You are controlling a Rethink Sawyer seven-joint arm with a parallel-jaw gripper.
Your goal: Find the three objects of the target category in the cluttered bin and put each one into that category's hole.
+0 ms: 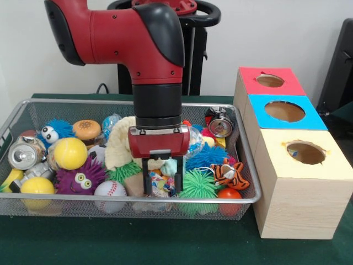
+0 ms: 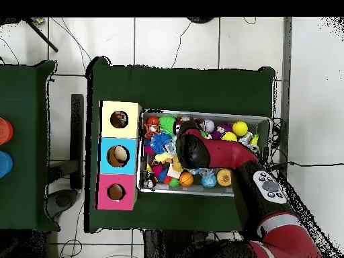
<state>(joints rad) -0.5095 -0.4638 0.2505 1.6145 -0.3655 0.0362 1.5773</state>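
The wire mesh bin [image 1: 110, 101] lies across the table, full of toys; it also shows in the overhead view [image 2: 262, 119]. My gripper [image 1: 164, 185] is open and reaches down into the bin's front middle. Its black fingers [image 1: 148, 179] stand on either side of a speckled white rope bundle [image 1: 161, 185]. A pale teal piece [image 1: 169, 165] sits just above the bundle between the fingers. I cannot pick out other speckled bundles among the clutter. In the overhead view my arm [image 2: 222, 158] covers the gripper.
Three wooden boxes with holes stand beside the bin: red [image 1: 270, 80], blue [image 1: 284, 111], yellow [image 1: 305, 152]. Near the gripper are a cream waffle cloth [image 1: 118, 146], a baseball [image 1: 110, 189], a green spiky ball [image 1: 198, 185], a tiger toy [image 1: 229, 174] and a purple furry toy [image 1: 83, 178].
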